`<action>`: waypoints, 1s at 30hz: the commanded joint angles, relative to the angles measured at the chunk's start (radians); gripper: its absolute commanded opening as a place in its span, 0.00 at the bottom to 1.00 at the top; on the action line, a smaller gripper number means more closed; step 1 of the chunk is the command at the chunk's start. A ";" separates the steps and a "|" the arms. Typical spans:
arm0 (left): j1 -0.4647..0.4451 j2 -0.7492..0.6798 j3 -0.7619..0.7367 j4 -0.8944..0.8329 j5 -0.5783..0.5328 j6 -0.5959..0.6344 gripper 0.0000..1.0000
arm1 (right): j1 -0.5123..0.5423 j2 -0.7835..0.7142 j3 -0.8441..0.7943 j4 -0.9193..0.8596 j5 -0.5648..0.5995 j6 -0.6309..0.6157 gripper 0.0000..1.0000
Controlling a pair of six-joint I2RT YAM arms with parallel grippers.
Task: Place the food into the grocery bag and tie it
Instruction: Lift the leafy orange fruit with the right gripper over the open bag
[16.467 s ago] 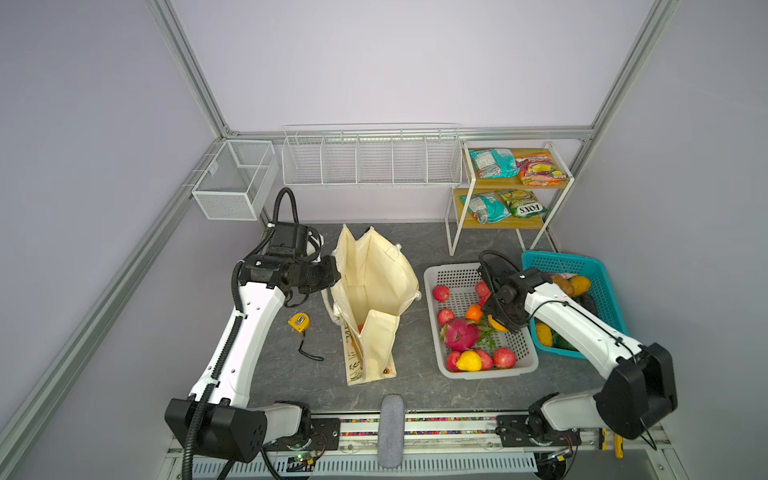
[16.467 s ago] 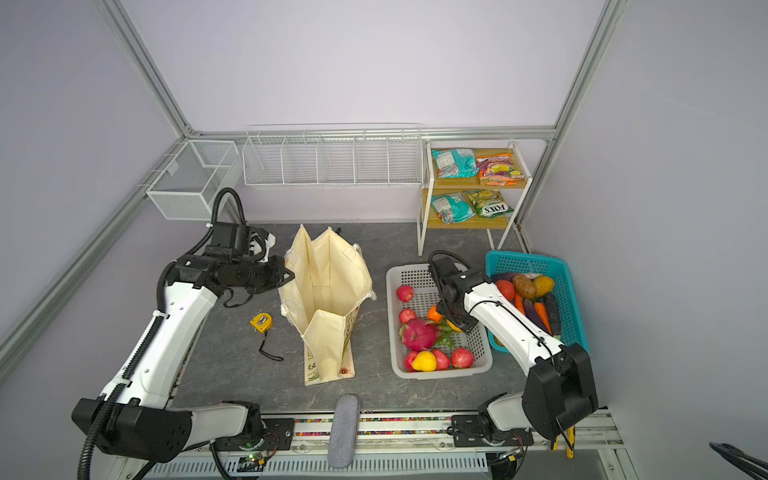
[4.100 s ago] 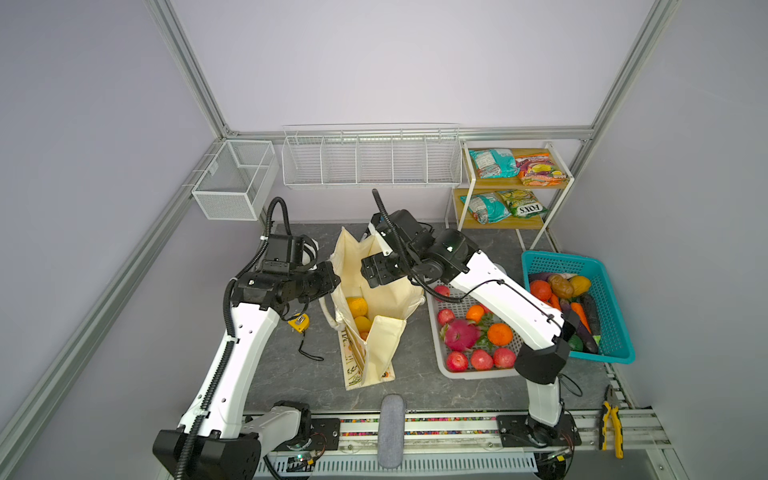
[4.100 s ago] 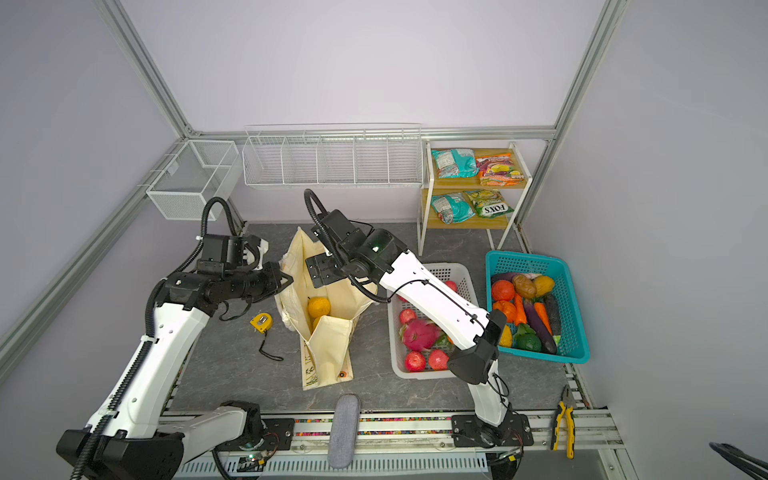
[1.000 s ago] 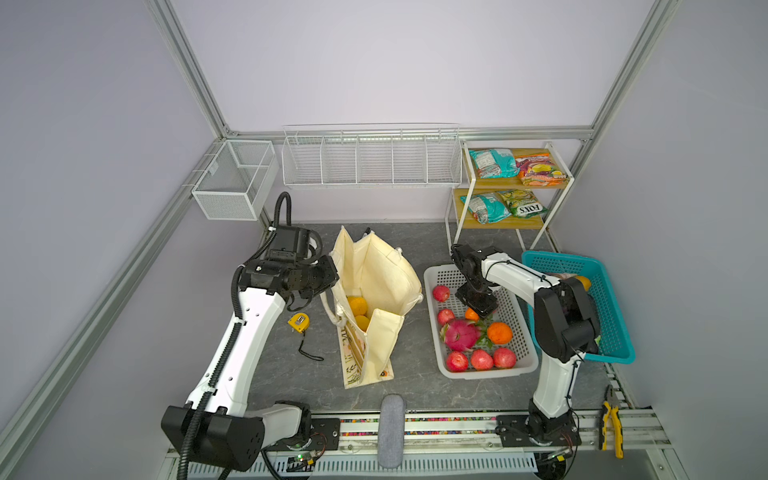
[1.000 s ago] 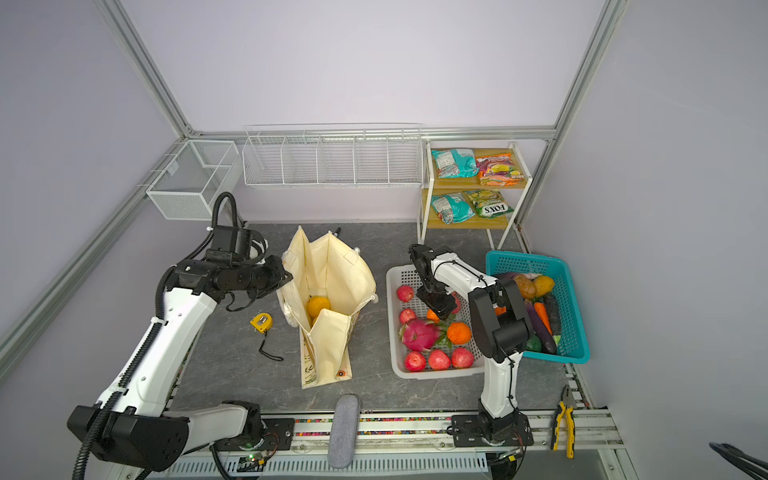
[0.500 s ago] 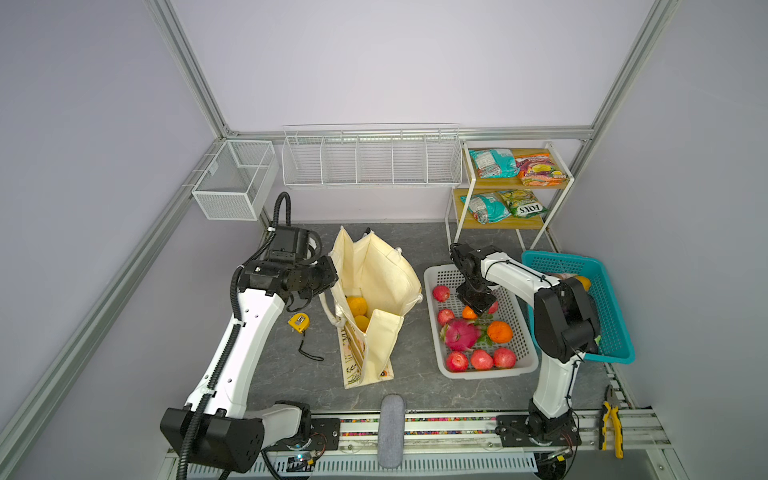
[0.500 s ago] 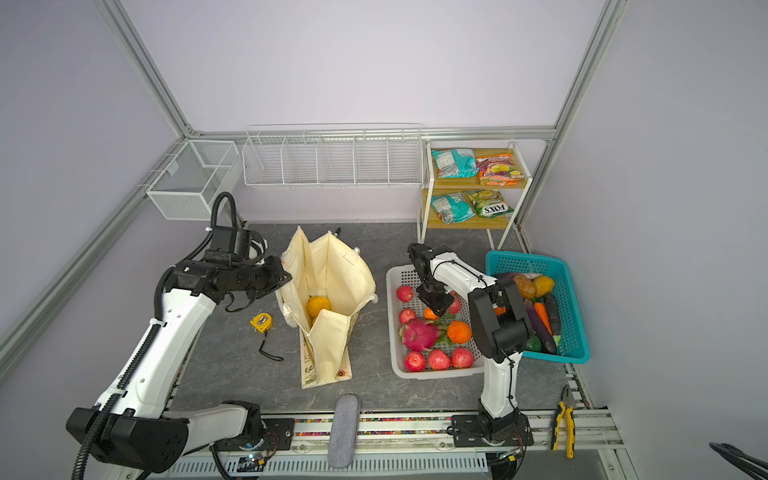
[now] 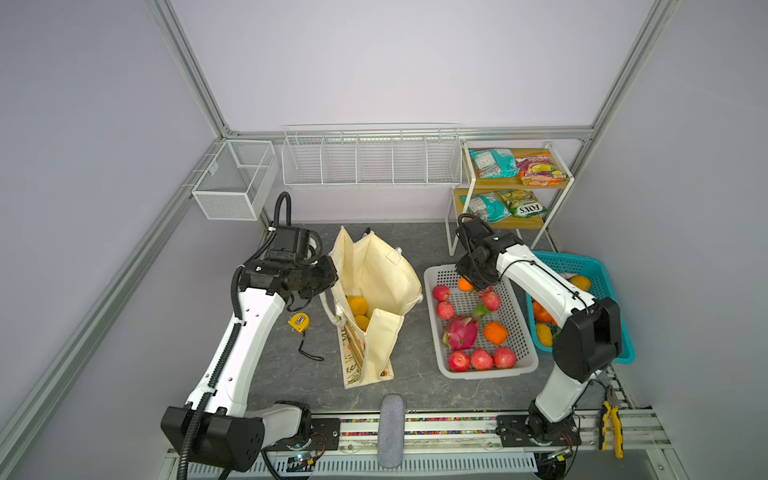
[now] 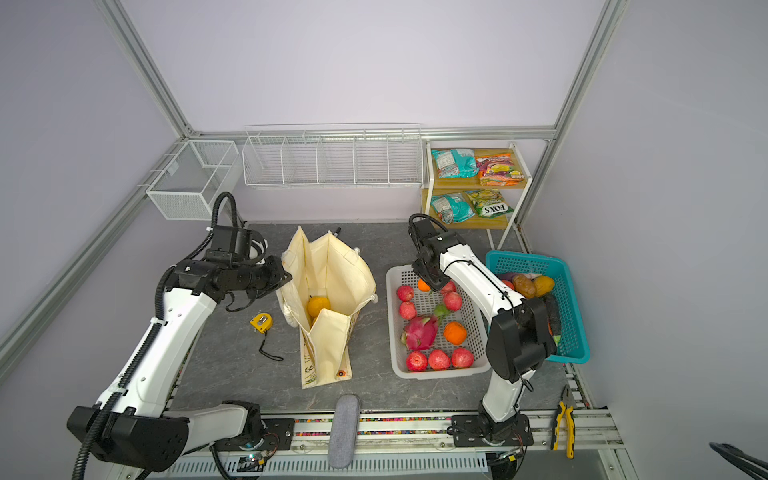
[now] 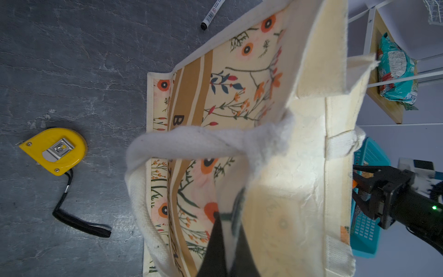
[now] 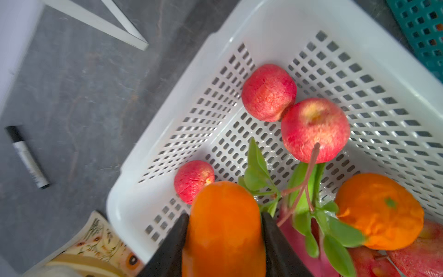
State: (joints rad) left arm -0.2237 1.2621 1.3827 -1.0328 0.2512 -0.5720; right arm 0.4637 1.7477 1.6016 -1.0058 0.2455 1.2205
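- Right gripper (image 12: 224,215) is clamped on an orange (image 12: 224,242) at the white basket's (image 9: 432,320) far-left corner.
- Left gripper (image 11: 227,230) pinches the grocery bag (image 9: 374,291) rim, mouth agape.
- The bag lies left of the orange, beyond the basket's left wall, so the right arm carries.

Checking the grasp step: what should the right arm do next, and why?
Probably lift straight up. The right gripper is closed on an orange inside the white basket, and the left gripper holds the bag open, so clearing the basket wall comes before carrying it over.
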 commanded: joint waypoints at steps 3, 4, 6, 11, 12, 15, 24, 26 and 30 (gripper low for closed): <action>-0.005 0.012 0.030 -0.006 -0.015 -0.002 0.00 | 0.009 -0.089 0.011 0.020 0.015 -0.041 0.42; -0.005 0.012 0.032 -0.006 -0.013 0.000 0.00 | 0.011 -0.104 0.011 0.021 0.015 -0.047 0.42; -0.005 0.011 0.030 -0.007 -0.013 0.001 0.00 | 0.016 -0.131 0.011 0.029 0.013 -0.060 0.42; -0.006 0.010 0.030 -0.011 -0.013 0.013 0.00 | 0.036 -0.190 0.012 0.125 -0.052 -0.137 0.41; -0.006 0.010 0.032 -0.013 -0.014 0.014 0.00 | 0.043 -0.193 0.018 0.156 -0.075 -0.160 0.41; -0.009 0.013 0.036 -0.015 -0.013 0.011 0.00 | 0.083 -0.184 0.057 0.252 -0.162 -0.274 0.40; -0.019 0.028 0.051 -0.001 -0.008 -0.003 0.00 | 0.222 -0.083 0.235 0.404 -0.401 -0.591 0.43; -0.020 0.031 0.052 0.003 -0.009 -0.007 0.00 | 0.248 -0.039 0.296 0.403 -0.468 -0.652 0.42; -0.022 0.033 0.052 0.009 -0.006 -0.012 0.00 | 0.297 0.035 0.382 0.410 -0.611 -0.765 0.42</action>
State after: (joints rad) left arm -0.2390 1.2835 1.4071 -1.0328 0.2516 -0.5751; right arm 0.7322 1.7405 1.9415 -0.6182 -0.2241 0.5964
